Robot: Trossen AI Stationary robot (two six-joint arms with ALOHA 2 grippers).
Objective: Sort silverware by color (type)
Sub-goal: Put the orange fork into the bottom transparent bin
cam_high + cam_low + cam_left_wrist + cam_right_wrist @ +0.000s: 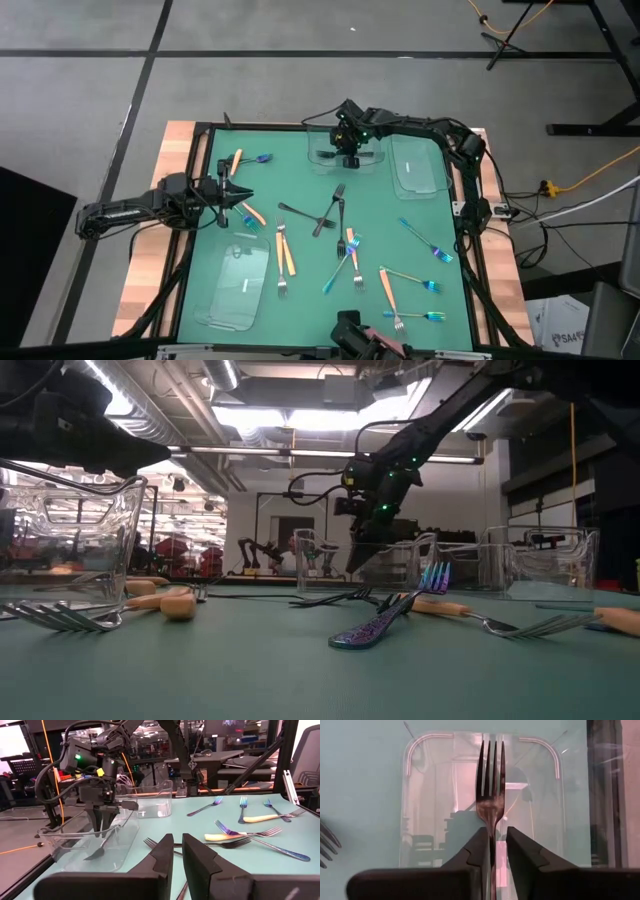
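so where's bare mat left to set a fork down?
Free: the mat between the far-right tray and the lone teal fork. Crowded: centre, around the crossed black forks, and the near-right cluster.

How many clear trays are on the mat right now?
3 in the high view: top centre tray under the right gripper, top right tray, bottom left tray. None seems hidden.

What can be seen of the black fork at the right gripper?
The black fork is dark and glossy all over, with four slim tines and a narrow neck. It lies roughly flat between the fingers of the right gripper, directly above the clear tray at the table's far edge. Its neck sits between the fingers; they are opening to release it. Its handle sticks out to the right of the gripper in the high view.
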